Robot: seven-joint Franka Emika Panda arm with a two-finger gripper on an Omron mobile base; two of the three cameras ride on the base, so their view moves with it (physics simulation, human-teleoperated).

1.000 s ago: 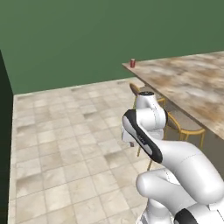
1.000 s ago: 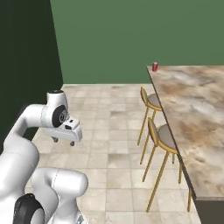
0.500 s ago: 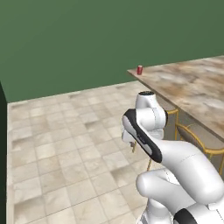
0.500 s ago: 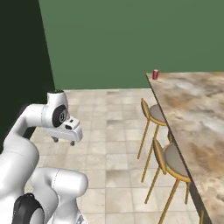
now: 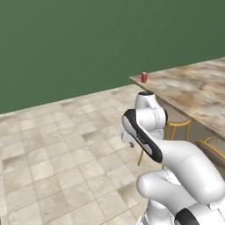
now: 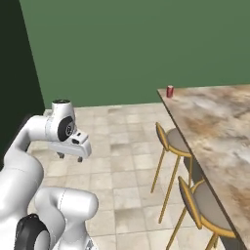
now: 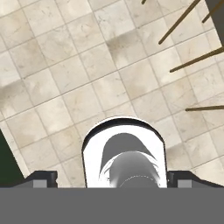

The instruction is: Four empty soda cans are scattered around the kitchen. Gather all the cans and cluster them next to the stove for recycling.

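while end effector (image 6: 70, 157) hangs open, one soda can (image 6: 170, 91) on counter (image 6: 215, 127), two stools (image 6: 172, 141).

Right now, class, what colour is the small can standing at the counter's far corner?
The soda can is red with a silver top, clearest in the right base view.

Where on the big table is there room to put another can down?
Nearly all of the marble counter is bare. One soda can stands at its far corner by the green wall, so the stretch from there back toward the robot is free. The crowded part is below the near edge, where two stools tuck in.
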